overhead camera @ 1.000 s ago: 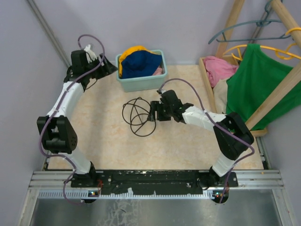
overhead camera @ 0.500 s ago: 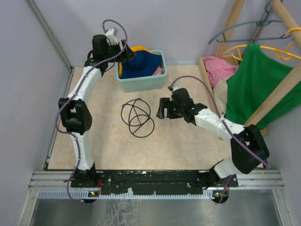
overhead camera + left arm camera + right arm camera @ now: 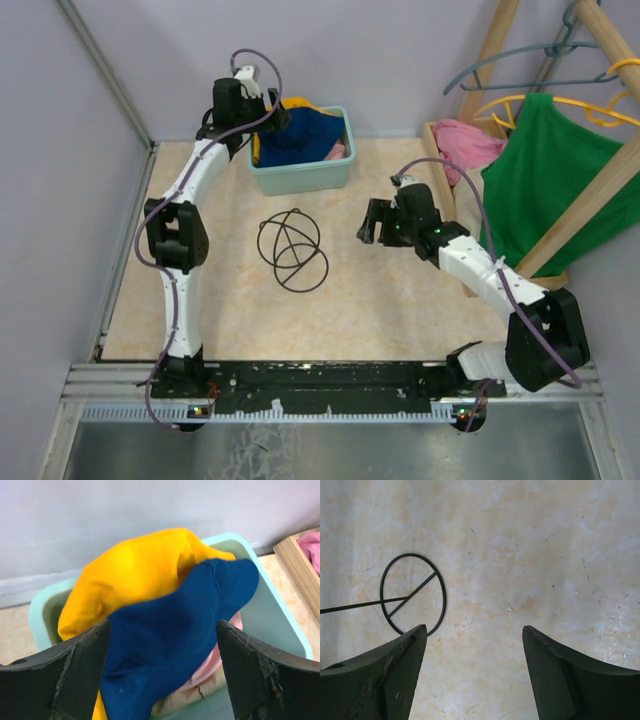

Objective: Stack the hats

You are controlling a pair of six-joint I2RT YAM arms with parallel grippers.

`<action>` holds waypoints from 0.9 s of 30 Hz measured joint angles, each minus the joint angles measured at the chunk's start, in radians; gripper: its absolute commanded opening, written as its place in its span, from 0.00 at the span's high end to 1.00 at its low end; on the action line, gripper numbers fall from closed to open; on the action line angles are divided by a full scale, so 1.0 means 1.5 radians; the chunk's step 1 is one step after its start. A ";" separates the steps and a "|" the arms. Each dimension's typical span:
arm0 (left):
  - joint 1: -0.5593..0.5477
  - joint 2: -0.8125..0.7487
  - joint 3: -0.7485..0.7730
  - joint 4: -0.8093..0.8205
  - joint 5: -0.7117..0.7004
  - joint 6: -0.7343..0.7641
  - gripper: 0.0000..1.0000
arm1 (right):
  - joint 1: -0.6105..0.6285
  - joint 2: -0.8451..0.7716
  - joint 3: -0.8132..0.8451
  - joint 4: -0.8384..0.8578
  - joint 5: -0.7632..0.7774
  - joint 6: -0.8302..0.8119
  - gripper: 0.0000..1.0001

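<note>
The hats lie piled in a teal bin (image 3: 300,178) at the back of the table. The navy hat (image 3: 305,135) is on top, the yellow-orange hat (image 3: 290,104) is behind it, and a pink hat (image 3: 340,150) shows at the right edge. My left gripper (image 3: 268,118) is open over the bin's left rim. In the left wrist view it (image 3: 162,675) straddles the navy hat (image 3: 170,625) without closing on it, with the yellow-orange hat (image 3: 130,575), the pink hat (image 3: 220,655) and the beige hat (image 3: 185,695) around it. My right gripper (image 3: 372,222) is open and empty over bare table (image 3: 472,675).
A black wire stand (image 3: 292,248) lies mid-table, also in the right wrist view (image 3: 412,594). At the right stands a wooden rack with a green shirt (image 3: 545,180), hangers, and a pink cloth (image 3: 465,140) in a wooden tray.
My left arm has swung from the back left corner to over the bin. My right gripper has moved right, away from the wire stand.
</note>
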 measured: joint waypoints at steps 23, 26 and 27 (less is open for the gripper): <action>-0.013 0.092 0.084 -0.021 0.013 -0.015 0.96 | -0.025 -0.019 0.000 -0.036 0.025 -0.001 0.23; -0.013 0.087 0.091 -0.038 0.017 -0.019 0.96 | -0.025 -0.024 0.000 -0.042 0.026 -0.001 0.23; -0.013 0.083 0.098 -0.048 0.017 -0.021 0.97 | -0.025 -0.026 0.000 -0.046 0.026 -0.001 0.23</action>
